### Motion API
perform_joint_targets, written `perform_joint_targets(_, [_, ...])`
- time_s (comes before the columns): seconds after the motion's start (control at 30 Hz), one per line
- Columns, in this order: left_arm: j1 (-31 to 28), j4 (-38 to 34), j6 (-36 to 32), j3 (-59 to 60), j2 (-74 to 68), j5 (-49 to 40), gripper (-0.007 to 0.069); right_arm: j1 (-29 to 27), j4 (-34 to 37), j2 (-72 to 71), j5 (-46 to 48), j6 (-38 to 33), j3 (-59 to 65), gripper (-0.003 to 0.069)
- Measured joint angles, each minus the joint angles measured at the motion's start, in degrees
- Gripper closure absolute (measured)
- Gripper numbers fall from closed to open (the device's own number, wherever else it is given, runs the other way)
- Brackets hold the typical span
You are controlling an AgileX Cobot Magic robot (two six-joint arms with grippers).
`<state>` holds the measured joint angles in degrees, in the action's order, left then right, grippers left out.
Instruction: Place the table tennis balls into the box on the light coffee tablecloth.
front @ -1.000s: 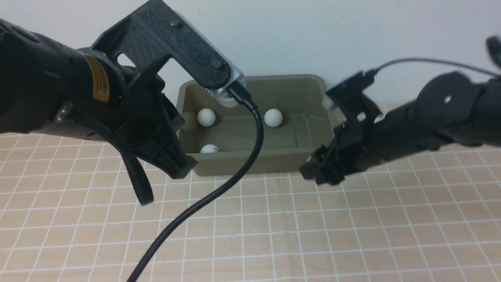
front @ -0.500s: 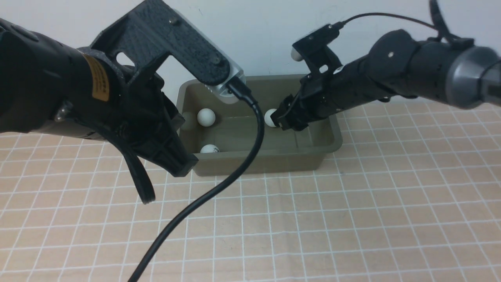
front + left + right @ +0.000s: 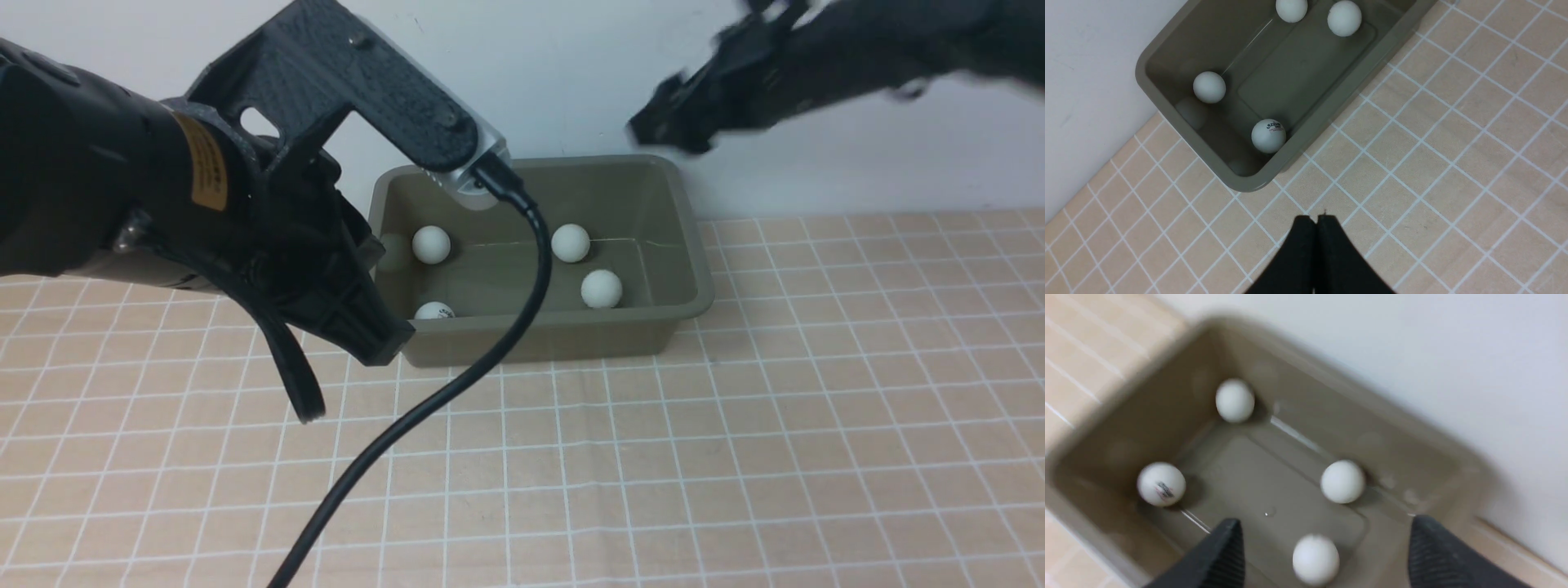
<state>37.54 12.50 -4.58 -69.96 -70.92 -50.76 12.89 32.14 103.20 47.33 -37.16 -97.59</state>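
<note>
**Four balls in the green box**

We see four white table tennis balls (image 3: 570, 242), and all of them lie inside the box (image 3: 555, 339). Two balls sit by the far wall, well apart from each other. The third ball (image 3: 601, 288) lies nearer the right end. The marked ball (image 3: 1268, 135), with small dark print on it, lies by the near wall at the left end. None of the balls touch.

The box is olive green with round corners. It stands on the light coffee tablecloth (image 3: 735, 457), close to the white wall (image 3: 571, 73). The cloth has thin white lines that make little squares.

The right gripper (image 3: 1325, 519) hangs in the air above the box. Its two fingers stand wide apart, and we see nothing held between them. It looks blurry in the front view.

The left gripper (image 3: 1314, 218) is over the cloth, just beside the near left corner of the box. Its two fingers are pressed together and hold nothing. A black cable (image 3: 490, 359) runs from the left arm's camera down across the front of the box and over the cloth.
</note>
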Motion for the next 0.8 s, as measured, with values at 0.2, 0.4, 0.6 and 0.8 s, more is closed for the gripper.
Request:
perform_joint_targets(0.2, [0.0, 0.0, 0.0, 0.0, 0.0, 0.93, 0.0693, -10.32, -4.66, -13.55, 18.22, 3.19, -0.9, 0.0416])
perform_joint_targets(0.4, [0.0, 0.05, 0.19, 0.0, 0.0, 3.64, 0.0693, -16.79, -4.56, -23.05, 24.46, 4.49, -0.58, 0.064])
perform_joint_targets(0.6, [0.0, 0.05, 1.77, 0.0, 0.0, 5.13, 0.0693, -17.23, -1.69, -35.05, 25.01, 5.46, 5.28, 0.0674])
perform_joint_targets(0.8, [0.0, 0.05, 1.92, 0.0, 0.0, 5.64, 0.0693, -17.23, -1.61, -48.86, 25.28, 5.79, 18.02, 0.0675])
